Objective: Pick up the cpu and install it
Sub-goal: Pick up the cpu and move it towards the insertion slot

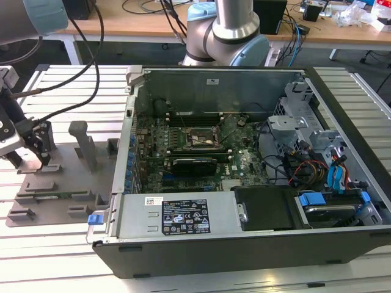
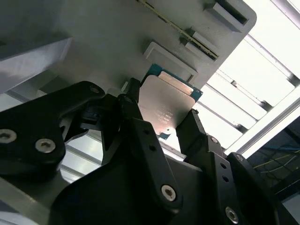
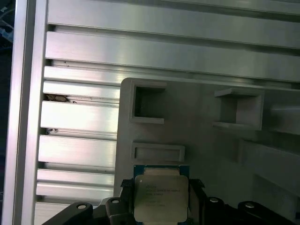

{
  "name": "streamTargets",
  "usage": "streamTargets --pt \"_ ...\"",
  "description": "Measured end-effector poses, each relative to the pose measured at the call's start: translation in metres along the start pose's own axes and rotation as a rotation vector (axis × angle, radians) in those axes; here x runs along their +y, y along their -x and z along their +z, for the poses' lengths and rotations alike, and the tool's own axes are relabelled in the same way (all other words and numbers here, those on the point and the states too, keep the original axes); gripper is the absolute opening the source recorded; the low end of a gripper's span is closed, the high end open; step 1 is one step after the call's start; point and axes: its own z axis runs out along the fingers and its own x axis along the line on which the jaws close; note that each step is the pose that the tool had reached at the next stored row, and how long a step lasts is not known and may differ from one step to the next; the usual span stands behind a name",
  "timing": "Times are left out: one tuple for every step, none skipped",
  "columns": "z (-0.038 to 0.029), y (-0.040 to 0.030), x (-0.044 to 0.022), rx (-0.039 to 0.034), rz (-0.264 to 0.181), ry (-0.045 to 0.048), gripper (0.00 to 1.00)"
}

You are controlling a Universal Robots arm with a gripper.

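Observation:
The cpu (image 3: 161,197) is a flat square chip with a pale metal top and a thin green rim. It sits between the black fingers of my gripper (image 3: 161,187), just over the grey fixture plate (image 3: 211,154). In the second wrist view the cpu (image 2: 166,105) has one finger (image 2: 133,105) against one edge and the other finger against the opposite edge, so my gripper (image 2: 163,112) is shut on it. In the exterior view my gripper (image 1: 29,160) hangs over the grey plate (image 1: 55,186) at the exterior view's left, well apart from the open computer case (image 1: 244,152) and its dark socket frame (image 1: 201,139).
The grey plate carries upright posts (image 1: 82,143) and empty rectangular pockets (image 3: 147,103). Ribbed aluminium table slats (image 3: 79,122) lie around it. Inside the case are a black card (image 1: 194,163), cables (image 1: 299,165) and a drive cage. The arm's base (image 1: 226,30) stands behind the case.

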Motion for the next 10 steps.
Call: streamTargets --pt "-0.0019 0.0 0.0 0.0 0.0 0.0 0.55" --pt "-0.004 0.0001 -0.0001 0.0001 0.0 0.0 0.55" --pt "-0.0054 0.0001 -0.0001 0.0 0.0 0.0 0.55" --pt "-0.0073 0.0002 -0.0002 0.0 0.0 0.0 0.55" --pt "-0.0092 0.0002 -0.0002 0.0 0.0 0.0 0.55" --pt "-0.0103 0.0003 -0.0003 0.0 0.0 0.0 0.55" --pt "-0.0126 0.0004 -0.0003 0.0 0.0 0.0 0.55" --pt "-0.0138 0.0004 -0.0004 0.0 0.0 0.0 0.55" --pt "-0.0145 0.0004 -0.0004 0.0 0.0 0.0 0.55" --pt "-0.0153 0.0004 -0.0004 0.0 0.0 0.0 0.55"
